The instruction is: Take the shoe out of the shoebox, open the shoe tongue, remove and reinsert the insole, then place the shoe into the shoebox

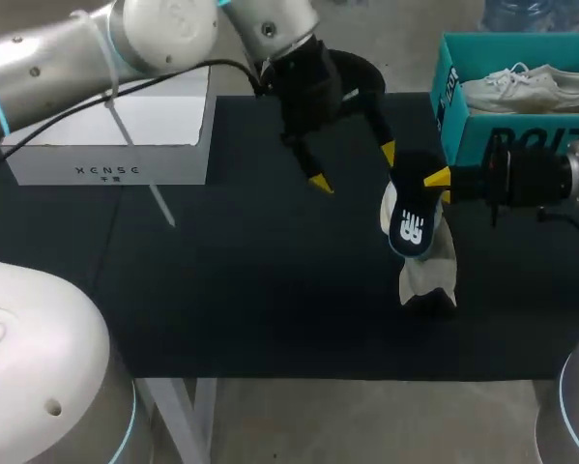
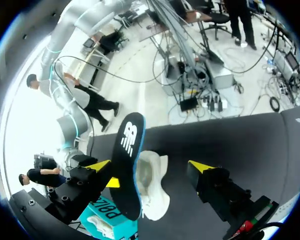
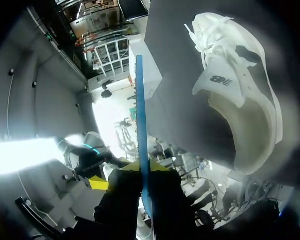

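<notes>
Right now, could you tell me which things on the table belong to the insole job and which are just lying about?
Job: insole in right gripper; shoe on the table; teal shoebox; open left gripper.
Lying about: white box; second shoe inside the shoebox.

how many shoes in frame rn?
2. One shoe in the shoebox, far right; other shoe on the table by the insole. More may hide where the shoebox is cut off.

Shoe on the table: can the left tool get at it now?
Probably yes: the left tool is open with the shoe ahead of it. The insole, held by the right tool, hangs just over the shoe and may crowd it.
</notes>
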Controlling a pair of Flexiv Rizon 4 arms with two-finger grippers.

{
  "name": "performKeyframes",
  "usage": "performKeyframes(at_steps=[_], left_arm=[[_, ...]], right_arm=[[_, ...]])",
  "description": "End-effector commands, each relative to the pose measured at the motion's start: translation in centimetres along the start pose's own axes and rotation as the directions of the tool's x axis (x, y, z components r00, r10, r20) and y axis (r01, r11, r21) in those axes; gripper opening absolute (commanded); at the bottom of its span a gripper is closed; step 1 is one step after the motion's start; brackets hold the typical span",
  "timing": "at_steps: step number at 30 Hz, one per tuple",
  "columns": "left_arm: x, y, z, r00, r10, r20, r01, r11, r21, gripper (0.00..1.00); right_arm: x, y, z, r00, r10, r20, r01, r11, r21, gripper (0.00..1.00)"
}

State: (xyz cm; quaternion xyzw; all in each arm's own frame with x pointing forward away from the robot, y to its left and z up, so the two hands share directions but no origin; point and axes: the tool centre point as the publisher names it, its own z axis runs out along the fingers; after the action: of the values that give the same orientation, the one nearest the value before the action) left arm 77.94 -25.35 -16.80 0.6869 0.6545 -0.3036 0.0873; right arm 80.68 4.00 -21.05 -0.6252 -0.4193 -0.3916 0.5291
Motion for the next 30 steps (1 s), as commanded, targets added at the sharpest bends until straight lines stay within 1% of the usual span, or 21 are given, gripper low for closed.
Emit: performKeyframes(at_steps=[1, 4, 8, 10, 11, 13, 16, 23, 27, 30], left_arm=[[3.1, -1.4, 1.4, 0.649, 0.018, 0.760, 0.135, 0.981, -0.139, 1.00], [4.0, -1.1, 2.0, 0.597, 0.023, 0.802, 0.160, 0.976, -0.147, 1.00], [4.3, -0.3, 2.6, 0.539, 0.040, 0.842, 0.173, 0.972, -0.157, 1.00], [4.2, 0.3, 2.8, 0.491, 0.052, 0.870, 0.165, 0.975, -0.151, 1.00], [4.1, 0.6, 3.0, 0.487, 0.060, 0.871, 0.161, 0.975, -0.157, 1.00], [3.6, 1.0, 3.3, 0.437, 0.076, 0.896, 0.134, 0.980, -0.148, 1.00], [2.5, 1.5, 4.0, 0.390, 0.077, 0.918, 0.097, 0.988, -0.124, 1.00], [-0.4, 2.2, 5.9, 0.372, 0.063, 0.926, 0.039, 0.996, -0.083, 1.00], [-1.3, 2.6, 6.2, 0.384, 0.058, 0.921, 0.035, 0.996, -0.078, 1.00], [-1.5, 3.0, 6.1, 0.389, 0.043, 0.920, 0.044, 0.997, -0.065, 1.00]], right_arm=[[0.0, -0.1, 0.1, 1.000, 0.001, 0.000, -0.001, 1.000, -0.004, 0.00], [0.0, -0.1, 0.1, 1.000, 0.001, 0.000, -0.001, 1.000, -0.004, 0.00], [0.0, -0.1, 0.1, 1.000, 0.001, 0.000, -0.001, 1.000, -0.004, 0.00], [0.0, -0.1, 0.1, 1.000, 0.001, 0.000, -0.001, 1.000, -0.004, 0.00], [0.0, -0.1, 0.1, 1.000, 0.001, 0.000, -0.001, 1.000, -0.004, 0.00], [0.0, -0.1, 0.1, 1.000, 0.001, 0.000, -0.001, 1.000, -0.004, 0.00], [0.0, -0.1, 0.1, 1.000, 0.001, 0.000, -0.001, 1.000, -0.004, 0.00], [0.0, -0.1, 0.1, 1.000, 0.001, 0.000, -0.001, 1.000, -0.004, 0.00], [0.0, -0.1, 0.1, 1.000, 0.001, 0.000, -0.001, 1.000, -0.004, 0.00], [0.0, -0.1, 0.1, 1.000, 0.001, 0.000, -0.001, 1.000, -0.004, 0.00]])
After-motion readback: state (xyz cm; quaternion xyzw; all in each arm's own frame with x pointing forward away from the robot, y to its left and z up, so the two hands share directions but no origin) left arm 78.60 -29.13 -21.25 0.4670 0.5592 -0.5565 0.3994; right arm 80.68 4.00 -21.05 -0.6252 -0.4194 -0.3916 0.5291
